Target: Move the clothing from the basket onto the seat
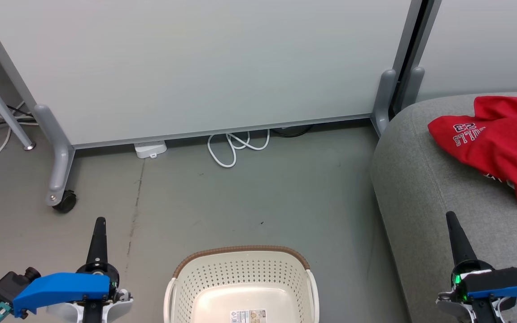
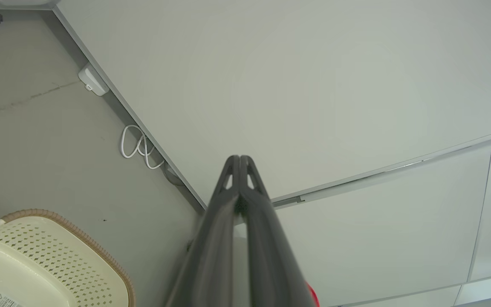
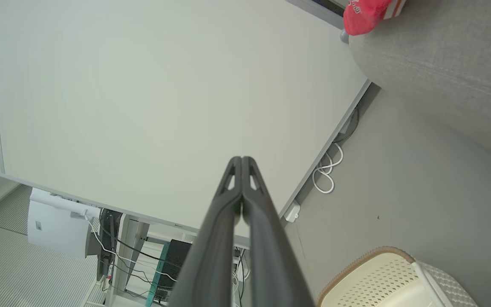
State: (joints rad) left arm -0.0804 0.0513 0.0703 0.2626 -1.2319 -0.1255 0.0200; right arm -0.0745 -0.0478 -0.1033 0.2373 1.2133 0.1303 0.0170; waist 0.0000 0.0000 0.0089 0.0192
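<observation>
The biggest thing in front of me is the white partition panel [image 1: 204, 67], standing on grey feet across the far side of the grey floor [image 1: 249, 202]. To my right, the seat [image 1: 424, 188] comes in from the right edge of the head view, its rounded grey corner close to the panel's foot. The clothing [image 1: 501, 139] lies on top of the seat, well back from its front edge. It is a crumpled red heap with white lettering and the number 23 facing me upside down. The basket [image 1: 240, 271] sits on the floor at bottom centre, well apart from the clothing and just left of the seat's side. I can see its brown rim, its perforated cream wall and the label sticker [image 1: 249, 315] on its base. My left gripper [image 1: 100, 220] rests low at the lower left, over the floor beside the basket. Its blue wrist housing lies across the view and its two dark fingers point straight up the picture. They are clenched together on nothing, and the left wrist view shows the tips pressed flush against each other. My right gripper [image 1: 450, 215] mirrors it at the lower right, over the seat's front part. Its fingers lean slightly left and are likewise clamped tip to tip with nothing between them. A white cable [image 1: 231, 148] loops on the floor under the panel, beside a small white adapter [image 1: 151, 149]. A black caster [image 1: 65, 202] sits under the panel's left foot.
</observation>
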